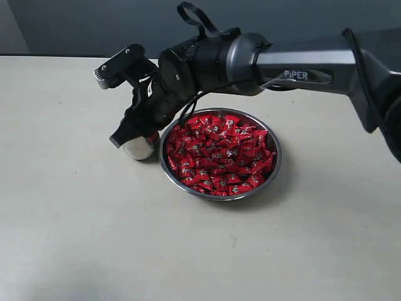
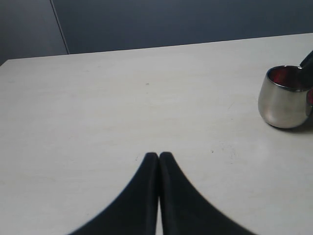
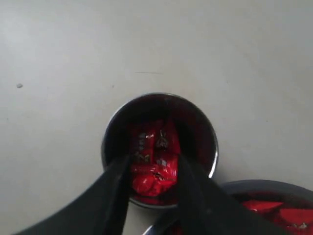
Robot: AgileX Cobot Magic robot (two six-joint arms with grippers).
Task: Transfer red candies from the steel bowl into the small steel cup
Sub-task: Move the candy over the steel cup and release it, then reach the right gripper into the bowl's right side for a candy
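So the right gripper (image 3: 154, 157) is hanging right over the small steel cup (image 1: 139, 149), jaws spread apart and not gripping anything. A few red candies (image 3: 155, 169) are sitting inside the cup, which is standing left of center in the exterior view, just beside the steel bowl (image 1: 278, 160). The bowl is sitting mid-frame, heaped with more candies. The left gripper (image 2: 159, 155) is hovering over the table (image 2: 98, 107), clenched on nothing.
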